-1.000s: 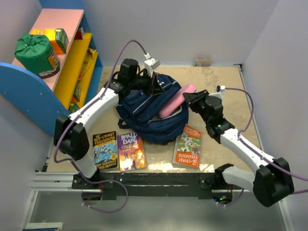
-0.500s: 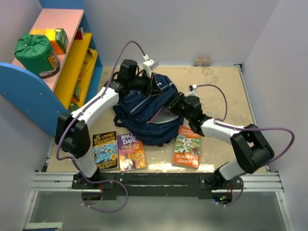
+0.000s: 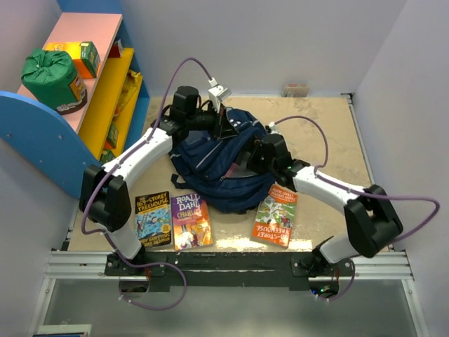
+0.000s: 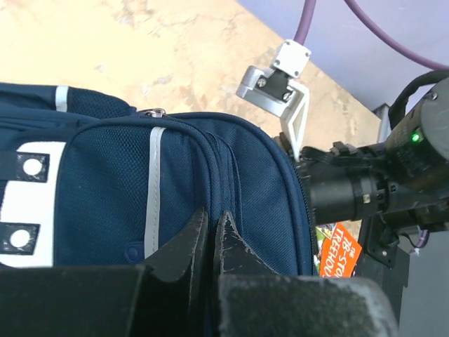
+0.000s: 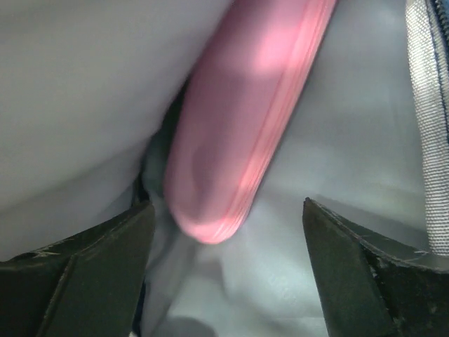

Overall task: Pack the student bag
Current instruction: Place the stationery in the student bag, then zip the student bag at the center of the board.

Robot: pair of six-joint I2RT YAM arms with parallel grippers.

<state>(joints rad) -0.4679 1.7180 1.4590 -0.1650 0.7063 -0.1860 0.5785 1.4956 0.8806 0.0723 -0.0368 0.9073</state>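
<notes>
The navy student bag [image 3: 210, 168] lies mid-table with its main compartment held agape. My left gripper [image 4: 212, 221] is shut on a fold of the bag's upper fabric [image 4: 252, 175], beside the grey stripe [image 4: 153, 189]. My right gripper [image 5: 228, 205] has reached into the opening, and its wrist [image 3: 270, 151] sits at the bag's right rim. Its jaws stand wide open. A pink pencil case [image 5: 245, 119] rests against the grey lining, its near end between the fingers and apart from both. A sliver of pink [image 3: 229, 170] shows in the top view.
Three books lie along the near edge: two at the left [image 3: 153, 219] [image 3: 191, 222], and an orange one [image 3: 275, 214] under the right forearm. A blue and yellow shelf [image 3: 105, 91] at the left holds a green sack [image 3: 50, 76].
The right arm swung left and carried the pink pencil case into the bag. Its jaws then opened and let the case go. The left gripper kept its hold.
</notes>
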